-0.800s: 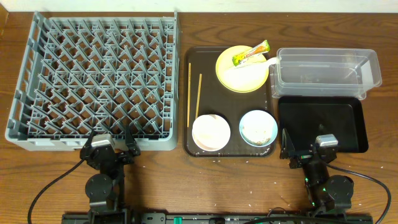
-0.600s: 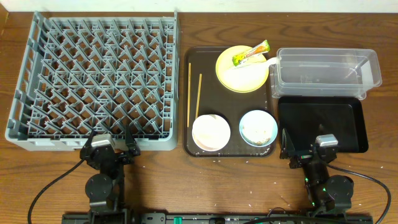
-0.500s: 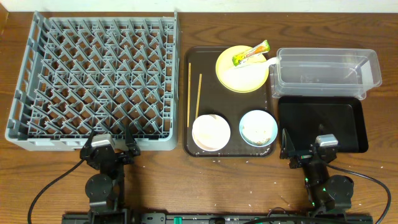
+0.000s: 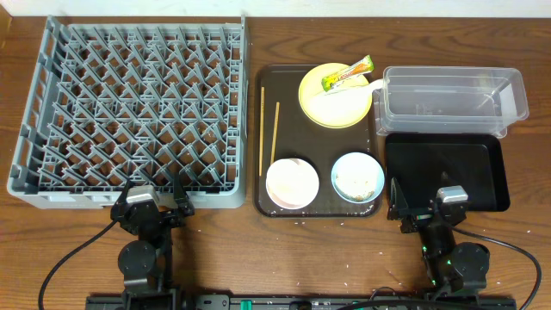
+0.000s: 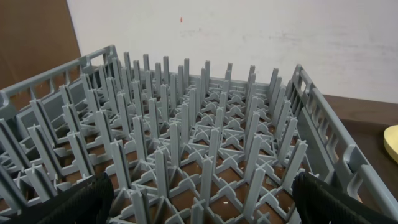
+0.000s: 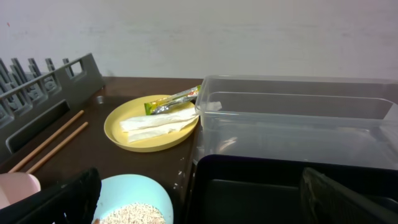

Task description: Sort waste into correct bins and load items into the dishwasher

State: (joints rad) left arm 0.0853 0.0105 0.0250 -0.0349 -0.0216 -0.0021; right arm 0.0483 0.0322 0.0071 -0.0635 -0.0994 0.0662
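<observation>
No visible change since earlier: left arm (image 4: 142, 217), right arm (image 4: 443, 222), dish rack (image 4: 129, 103), plate (image 4: 327, 110) alike

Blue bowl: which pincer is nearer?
Right. The right pincer sits just right of the blue bowl, at the black tray; the left pincer is far to the bowl's left, at the rack.

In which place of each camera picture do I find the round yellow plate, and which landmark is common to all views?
Overhead: the round yellow plate lies upper centre-right, on the dark brown tray.
Left wrist: only a sliver shows at the right edge.
Right wrist: left of centre, carrying the green-yellow wrapper and white paper.
Shared landmark: the grey pegged dish rack, left of the plate in every view.
</observation>
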